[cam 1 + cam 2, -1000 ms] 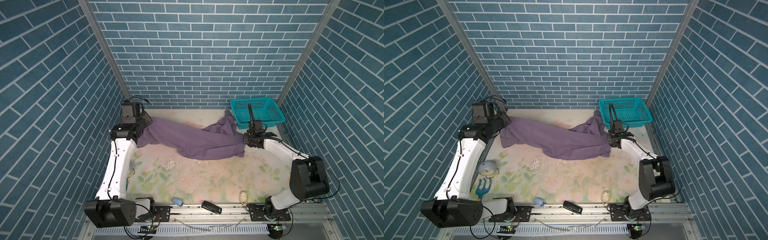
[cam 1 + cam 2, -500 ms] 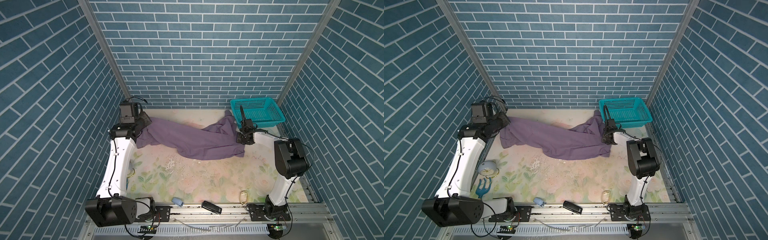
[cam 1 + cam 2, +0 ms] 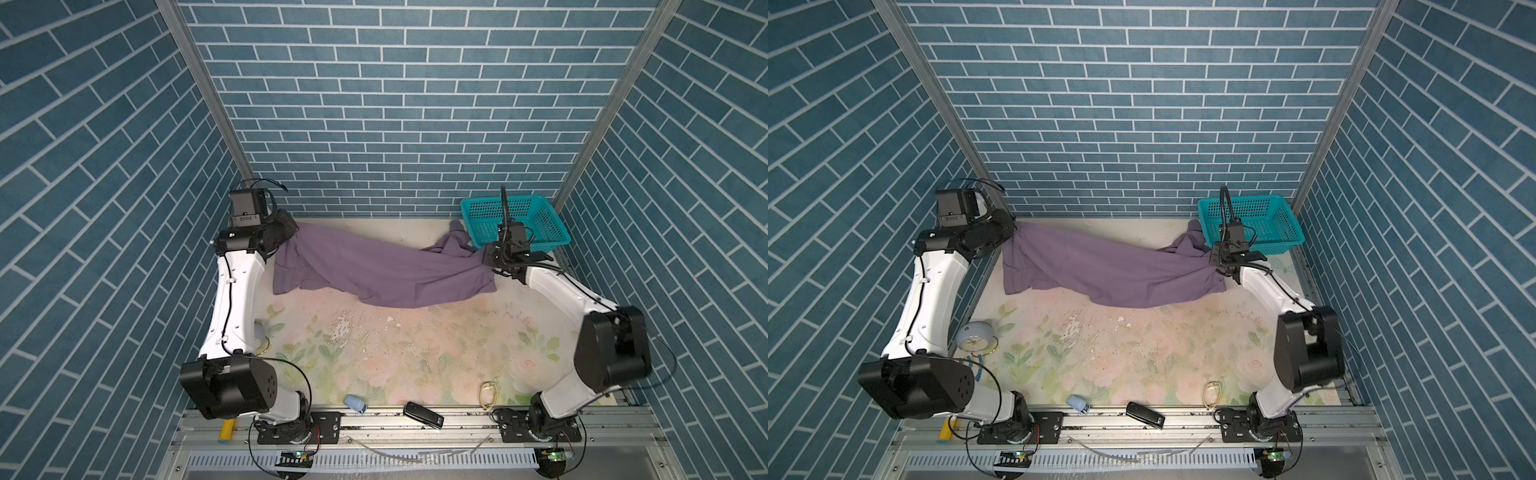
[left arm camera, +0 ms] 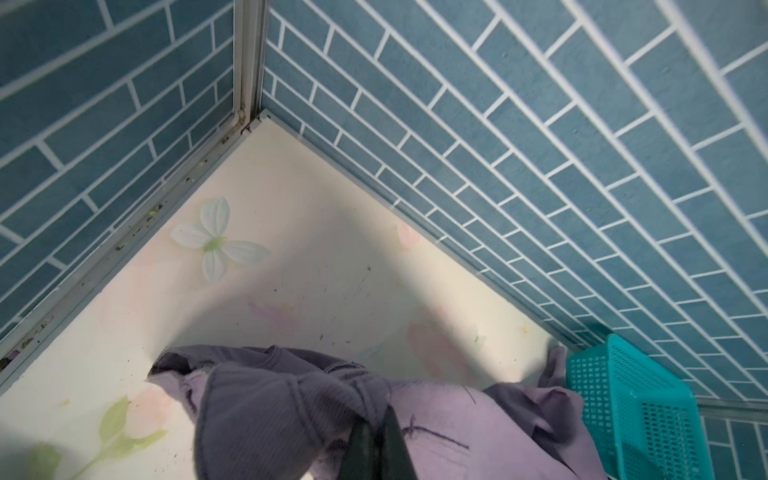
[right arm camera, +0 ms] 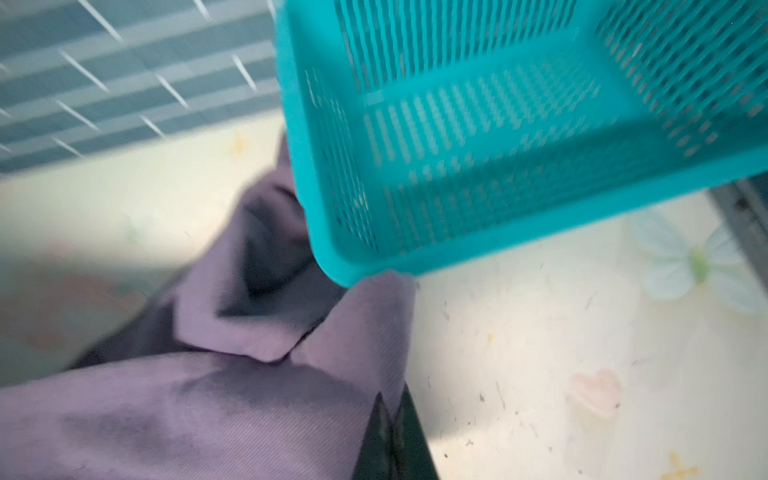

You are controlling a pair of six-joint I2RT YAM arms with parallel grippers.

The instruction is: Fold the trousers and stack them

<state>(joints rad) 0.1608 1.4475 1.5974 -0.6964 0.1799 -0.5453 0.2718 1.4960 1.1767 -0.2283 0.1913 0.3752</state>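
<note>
Blue-tiled booth, floral surface point(image 3: 415, 357), trousers point(image 3: 374, 270) sagging between left tool point(image 4: 376, 419), clenched on one end, and right tool point(image 5: 390, 409), clenched on the other, just beside the basket point(image 3: 482, 220)

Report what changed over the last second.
The right gripper closed on the trousers at their edge beside the teal basket, while its elbow swung inward and back out. The left gripper stayed shut on the other end; the trousers' front edge shifted toward the back wall and the basket kept its place.
</note>
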